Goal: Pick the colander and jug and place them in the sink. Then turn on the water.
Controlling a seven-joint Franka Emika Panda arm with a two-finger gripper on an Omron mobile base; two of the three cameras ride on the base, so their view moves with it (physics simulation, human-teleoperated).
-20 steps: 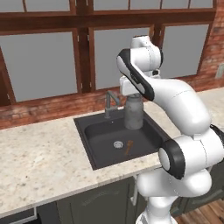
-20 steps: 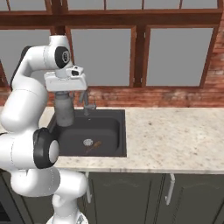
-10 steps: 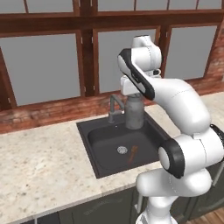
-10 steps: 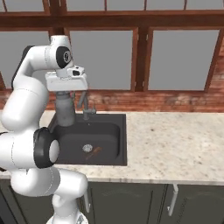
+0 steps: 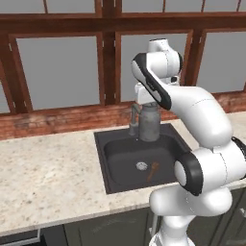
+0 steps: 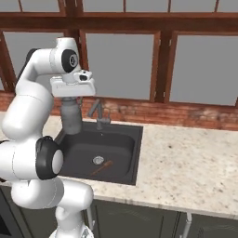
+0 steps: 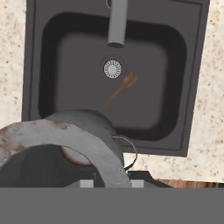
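**Jug in transit over sink, one vessel in hand**

Item: jug [image 5: 149,124], one. Dull grey cylinder with a narrower neck and a flared rim; rust-toned patches on the rim in the hand view. It hangs upright from the gripper [image 5: 150,104], over the back part of the sink [image 5: 111,163], just beside the faucet [image 5: 133,119] and clear of the basin floor. In the right base view the jug [image 6: 71,117] hangs over the sink's back-left corner.

Grip: the fingers are drawn close together, pinching the jug at its rim. The contact itself sits under the hand and cannot be made out finely.

Handling, as judged: rigid, likely metal or stoneware, so it will not deform under the pinch. It looks moderately heavy for its size, and a thin-rim hold lets a tall body swing or slip. Smooth walls suggest a slippery surface. The rim is the sensible purchase; the body looks too broad for these fingers. It should be lowered upright until the base meets the basin before release, keeping off the faucet.

Count:
- jug, one
- sink, one; dark, nearly black rectangular basin with one round metal drain [image 7: 112,68]
- faucet, one; slim, grey, no stream falling from it
- wooden spoon [image 7: 121,89], one; brown, lying on the basin floor beside the drain
- tabletop [image 6: 186,162], one speckled stone run around the sink

Water not yet turned on
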